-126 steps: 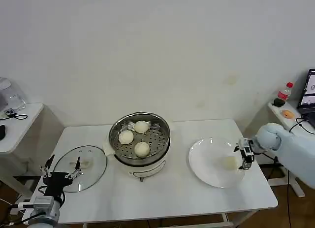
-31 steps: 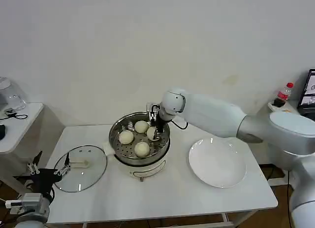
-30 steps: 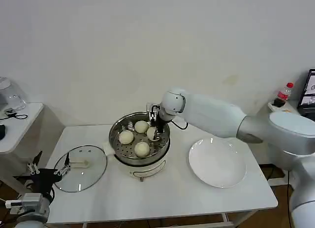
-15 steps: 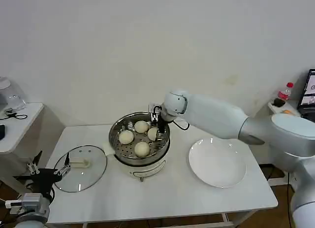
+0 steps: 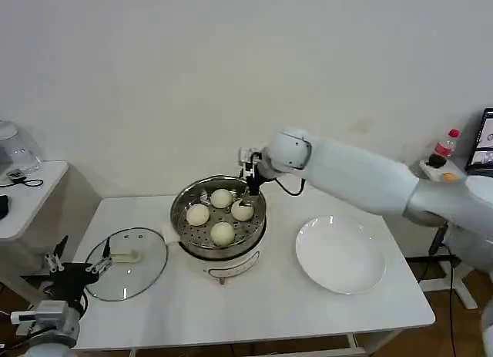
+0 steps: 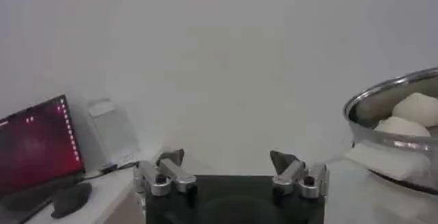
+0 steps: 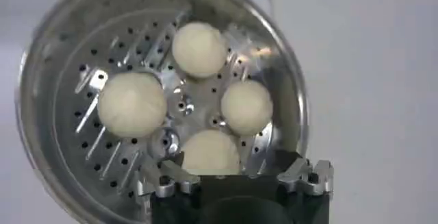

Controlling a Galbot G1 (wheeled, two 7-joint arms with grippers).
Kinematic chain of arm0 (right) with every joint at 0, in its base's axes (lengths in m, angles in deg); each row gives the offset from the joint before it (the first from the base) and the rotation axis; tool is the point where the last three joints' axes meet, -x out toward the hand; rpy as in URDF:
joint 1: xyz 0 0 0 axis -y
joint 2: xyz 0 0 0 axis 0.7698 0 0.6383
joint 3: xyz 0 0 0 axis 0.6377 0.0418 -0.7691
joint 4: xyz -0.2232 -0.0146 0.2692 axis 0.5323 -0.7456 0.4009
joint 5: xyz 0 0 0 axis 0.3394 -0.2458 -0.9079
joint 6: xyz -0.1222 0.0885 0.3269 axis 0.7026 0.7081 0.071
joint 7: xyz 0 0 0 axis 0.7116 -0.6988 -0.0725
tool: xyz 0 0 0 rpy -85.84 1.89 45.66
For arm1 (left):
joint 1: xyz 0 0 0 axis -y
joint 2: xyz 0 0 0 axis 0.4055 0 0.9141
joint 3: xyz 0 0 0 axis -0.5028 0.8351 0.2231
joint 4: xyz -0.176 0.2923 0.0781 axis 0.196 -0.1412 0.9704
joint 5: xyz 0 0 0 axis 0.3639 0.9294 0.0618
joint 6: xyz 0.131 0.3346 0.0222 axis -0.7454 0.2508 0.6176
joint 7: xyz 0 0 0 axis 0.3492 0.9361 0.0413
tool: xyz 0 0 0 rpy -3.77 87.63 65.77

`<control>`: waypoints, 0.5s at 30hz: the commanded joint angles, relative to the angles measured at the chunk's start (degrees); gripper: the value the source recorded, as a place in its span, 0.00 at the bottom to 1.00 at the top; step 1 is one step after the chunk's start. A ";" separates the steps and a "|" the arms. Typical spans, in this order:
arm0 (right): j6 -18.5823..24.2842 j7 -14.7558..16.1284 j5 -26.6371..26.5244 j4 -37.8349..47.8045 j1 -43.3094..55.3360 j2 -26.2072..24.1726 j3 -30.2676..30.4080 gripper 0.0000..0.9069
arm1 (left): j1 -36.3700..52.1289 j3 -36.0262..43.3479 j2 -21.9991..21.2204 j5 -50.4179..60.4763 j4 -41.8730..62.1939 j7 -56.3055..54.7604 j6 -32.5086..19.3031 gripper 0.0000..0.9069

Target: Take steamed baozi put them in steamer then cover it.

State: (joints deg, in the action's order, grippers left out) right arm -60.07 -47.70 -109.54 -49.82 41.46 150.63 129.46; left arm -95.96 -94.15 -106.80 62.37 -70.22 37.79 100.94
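Head cam: I've got the steamer [image 5: 219, 216] at centre frame, mid-table, sitting on its white pot base [image 5: 223, 266]. All four steamed baozi [image 5: 222, 233] are inside it on the perforated bottom: one toward the back, one left, one right, one front, close together but I can't tell if any touch. Right wrist cam confirms: four baozi [image 7: 200, 48] in a loose diamond inside the basket [image 7: 48, 75].

My right gripper [image 5: 251, 181] hangs just above the steamer's back-right rim, w/ the arm reaching in from the right side of the frame. On the wrist cam the right gripper [image 7: 235, 177] has its two fingers spread apart, nothing between them, nearest baozi just past the fingertips.

The cover [image 5: 125, 263] lies flat on the table [image 5: 254, 311] in the lower left of the head view, just beside the steamer, bar handle up. My left gripper [image 5: 74, 266] sits at the lower-left corner, near the cover's left edge, apart from it. On its wrist cam, the left gripper [image 6: 229, 167] has fingers wide apart and empty; steamer rim [image 6: 390, 102] w/ two baozi shows at the right edge.

White plate [image 5: 340, 254] right of the steamer, bare.
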 commanded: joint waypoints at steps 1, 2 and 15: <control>2.18 -23.14 -0.58 -18.63 -16.03 -13.45 -18.58 1.00 | -0.21 0.34 -0.06 0.47 0.09 -0.05 -0.08 1.00; 4.14 -25.61 1.47 -21.23 -20.37 -15.59 -23.10 1.00 | -0.24 0.35 -0.02 0.59 0.20 -0.04 -0.13 1.00; 27.59 -34.24 18.59 -33.63 -83.03 -17.08 -79.63 1.00 | 0.37 1.53 0.44 7.12 4.61 0.49 -3.93 1.00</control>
State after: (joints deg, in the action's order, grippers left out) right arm -48.09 -72.38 -101.64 -71.39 5.67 135.19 93.91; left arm -95.71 -93.43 -106.65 65.15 -68.07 38.13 98.70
